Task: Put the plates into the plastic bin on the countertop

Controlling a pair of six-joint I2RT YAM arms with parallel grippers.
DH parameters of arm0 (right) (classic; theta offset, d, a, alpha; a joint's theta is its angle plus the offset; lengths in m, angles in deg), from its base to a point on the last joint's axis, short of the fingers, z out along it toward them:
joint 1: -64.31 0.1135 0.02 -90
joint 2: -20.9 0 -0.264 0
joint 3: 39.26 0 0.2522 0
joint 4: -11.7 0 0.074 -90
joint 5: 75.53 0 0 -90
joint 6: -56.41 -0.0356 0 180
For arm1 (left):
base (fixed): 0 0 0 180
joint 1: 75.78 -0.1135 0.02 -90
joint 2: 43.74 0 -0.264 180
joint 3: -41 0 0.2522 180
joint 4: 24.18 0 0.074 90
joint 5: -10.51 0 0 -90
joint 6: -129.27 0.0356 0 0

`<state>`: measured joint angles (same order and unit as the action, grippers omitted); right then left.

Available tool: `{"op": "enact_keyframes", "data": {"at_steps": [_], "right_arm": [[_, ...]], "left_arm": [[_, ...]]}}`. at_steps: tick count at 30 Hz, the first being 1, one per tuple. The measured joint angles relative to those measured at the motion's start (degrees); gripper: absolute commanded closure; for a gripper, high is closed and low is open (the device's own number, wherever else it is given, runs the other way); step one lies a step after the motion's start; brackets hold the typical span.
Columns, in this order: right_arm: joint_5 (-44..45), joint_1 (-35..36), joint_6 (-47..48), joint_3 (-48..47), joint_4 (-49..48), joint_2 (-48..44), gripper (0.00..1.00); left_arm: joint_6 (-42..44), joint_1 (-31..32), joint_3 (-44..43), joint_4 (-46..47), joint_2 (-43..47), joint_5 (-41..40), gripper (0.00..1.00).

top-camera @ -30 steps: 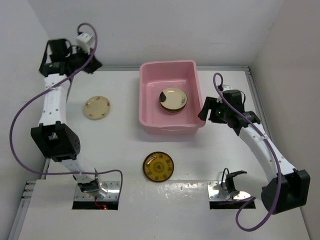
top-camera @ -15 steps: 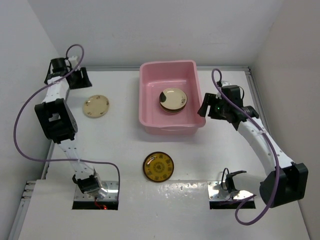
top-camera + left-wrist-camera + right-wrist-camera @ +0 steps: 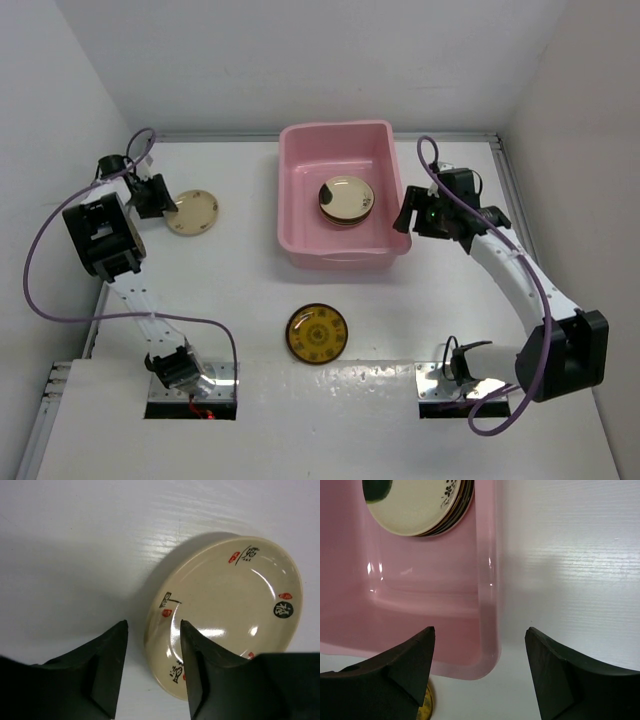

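A cream plate (image 3: 192,212) with red and black marks lies on the white countertop (image 3: 230,290) at the left. My left gripper (image 3: 158,197) is down at its left edge, open. In the left wrist view the gripper (image 3: 152,625) straddles the rim of the plate (image 3: 225,610), one finger outside it and one over its inside. The pink plastic bin (image 3: 300,170) holds a stack of plates (image 3: 347,200), topped by a cream one with dark blotches. My right gripper (image 3: 405,215) hangs open over the bin's near right corner (image 3: 487,580). An amber-yellow plate (image 3: 317,333) lies in front of the bin.
White walls close in the countertop on the left, back and right. Both arm bases and their purple cables (image 3: 40,260) sit along the near edge. The right arm (image 3: 520,280) stretches along the right side.
My left arm swung down from the back left corner to the cream plate's left edge, and its jaws opened. The right gripper edged slightly toward the bin.
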<state>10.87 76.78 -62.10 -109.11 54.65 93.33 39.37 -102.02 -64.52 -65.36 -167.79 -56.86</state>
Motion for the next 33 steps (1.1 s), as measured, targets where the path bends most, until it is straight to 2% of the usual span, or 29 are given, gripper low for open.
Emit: {"op": "enact_keyframes", "data": {"at_steps": [2,3,5,7,14,18,22,26,30,33], "right_arm": [[0.0,0.0,0.0,-0.3,0.0,0.3,0.28],[0.0,0.0,0.0,-0.5,0.0,0.4,0.28],[0.0,0.0,0.0,-0.9,0.1,0.4,0.28],[0.0,0.0,0.0,-1.6,0.0,0.4,0.28],[0.1,0.0,0.0,-2.1,0.0,0.4,0.28],[0.1,0.0,-0.1,-2.1,0.1,0.4,0.28],[0.2,0.0,-0.3,-2.1,0.0,0.2,0.28],[0.2,0.0,-0.5,-2.1,0.0,-0.7,0.28],[0.2,0.0,-0.6,-2.0,0.0,-2.0,0.28],[0.2,0.0,-0.7,-2.0,0.0,-2.5,0.28]], "left_arm": [[0.0,-0.1,-0.2,0.5,-0.5,0.4,0.61],[0.1,-0.1,-0.4,0.7,-0.9,0.8,0.76],[0.0,-0.1,-0.9,0.7,-1.7,2.2,0.91],[-0.2,-0.2,-1.8,0.3,-2.5,5.5,1.00],[-2.0,1.9,-4.7,-5.0,-2.8,15.0,1.00],[-4.1,6.2,-15.0,-7.9,-1.8,15.6,1.00],[-6.1,12.4,-29.0,-7.0,3.2,15.6,1.00],[-8.0,19.3,-38.1,-4.8,8.7,16.7,1.00],[-9.4,28.5,-40.5,-2.3,11.0,18.2,1.00],[-9.9,34.7,-38.7,-1.6,8.9,18.2,1.00]]}}
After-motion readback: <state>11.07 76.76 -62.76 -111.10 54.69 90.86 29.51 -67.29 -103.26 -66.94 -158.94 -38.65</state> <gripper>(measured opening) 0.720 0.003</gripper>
